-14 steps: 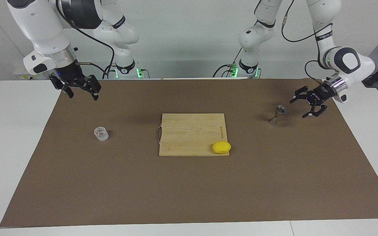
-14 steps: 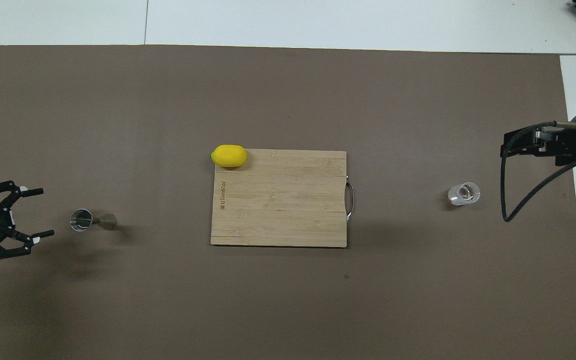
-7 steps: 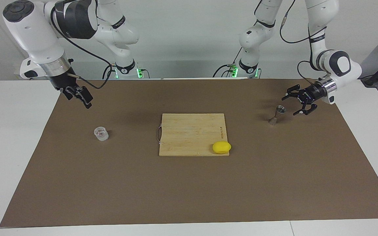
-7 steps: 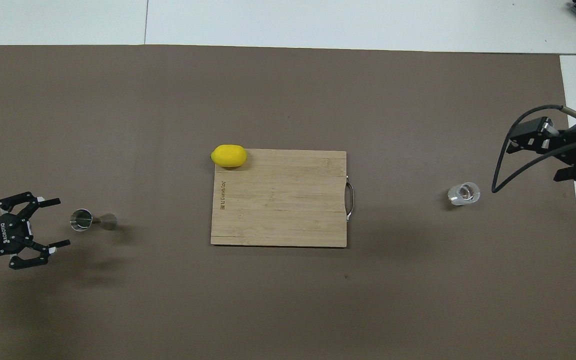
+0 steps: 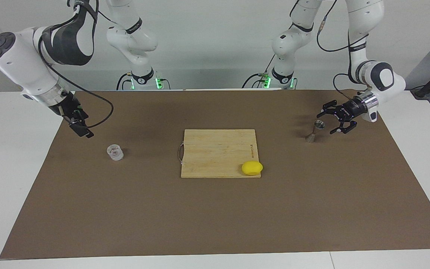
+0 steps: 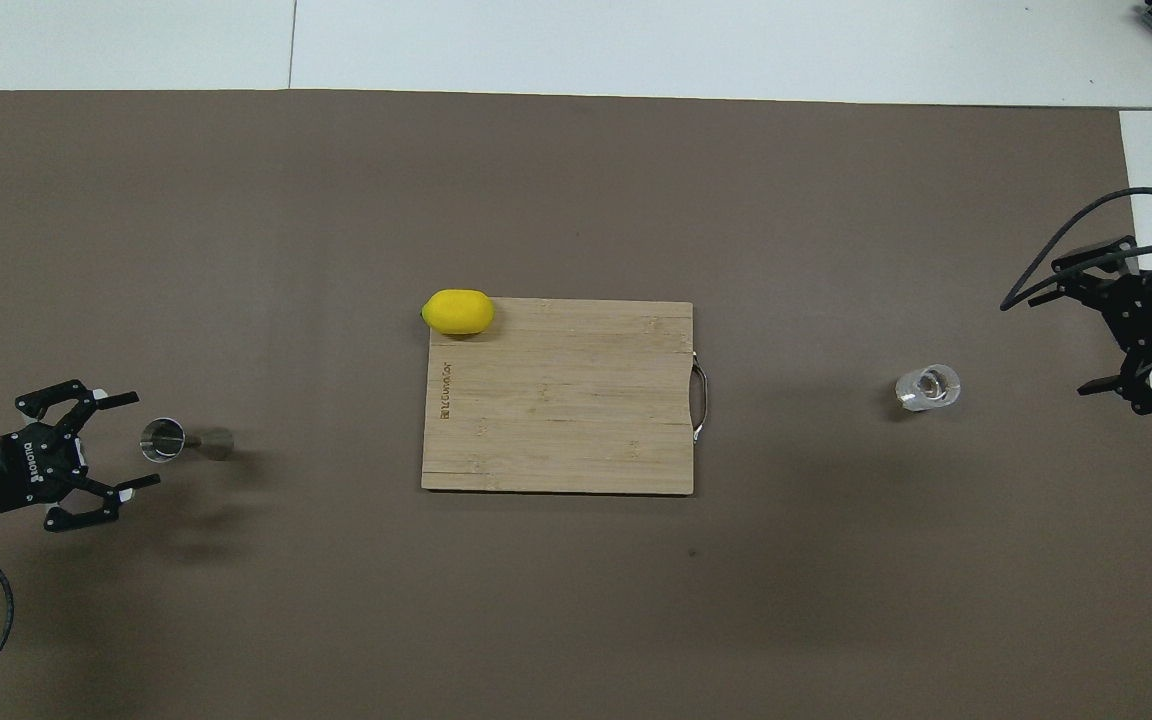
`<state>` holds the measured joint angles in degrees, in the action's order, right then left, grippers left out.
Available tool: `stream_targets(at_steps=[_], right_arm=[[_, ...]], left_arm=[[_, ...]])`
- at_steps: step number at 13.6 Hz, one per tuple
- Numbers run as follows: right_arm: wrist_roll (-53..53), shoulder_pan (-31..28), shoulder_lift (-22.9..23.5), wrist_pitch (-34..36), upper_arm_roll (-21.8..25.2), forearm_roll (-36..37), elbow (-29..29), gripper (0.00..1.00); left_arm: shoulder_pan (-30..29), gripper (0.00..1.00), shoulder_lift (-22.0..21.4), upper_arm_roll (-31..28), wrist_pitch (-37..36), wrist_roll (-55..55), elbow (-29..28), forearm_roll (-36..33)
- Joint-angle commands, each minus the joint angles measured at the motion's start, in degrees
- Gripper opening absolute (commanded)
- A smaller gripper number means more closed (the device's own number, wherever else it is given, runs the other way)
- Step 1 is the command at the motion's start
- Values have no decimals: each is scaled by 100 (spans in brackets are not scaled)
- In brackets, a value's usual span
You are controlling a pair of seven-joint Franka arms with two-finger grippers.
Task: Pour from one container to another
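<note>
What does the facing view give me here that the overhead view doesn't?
Only the facing view shows the arm bases and links, and the jigger's upright hourglass profile, with the left end effector level with its upper cone, fingers spread and not touching it.

Only the overhead view looks into the clear glass cup and shows the right end effector spread open beside it.

Both show the brown mat, cutting board and lemon on its corner.
</note>
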<state>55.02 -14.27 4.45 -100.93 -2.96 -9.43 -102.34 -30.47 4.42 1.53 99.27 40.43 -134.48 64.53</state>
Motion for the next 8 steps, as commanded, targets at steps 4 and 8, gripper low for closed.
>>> stream_targets(at_steps=[4, 8], right_arm=[[27, -751, 670, -312, -55, -1095, -338, 100], [-404, -1016, 1346, -700, -64, -1483, -462, 100]], left_arm=[[199, 100, -2, -39, 285, -325, -219, 262], [279, 100, 7, -48, 321, -325, -281, 437]])
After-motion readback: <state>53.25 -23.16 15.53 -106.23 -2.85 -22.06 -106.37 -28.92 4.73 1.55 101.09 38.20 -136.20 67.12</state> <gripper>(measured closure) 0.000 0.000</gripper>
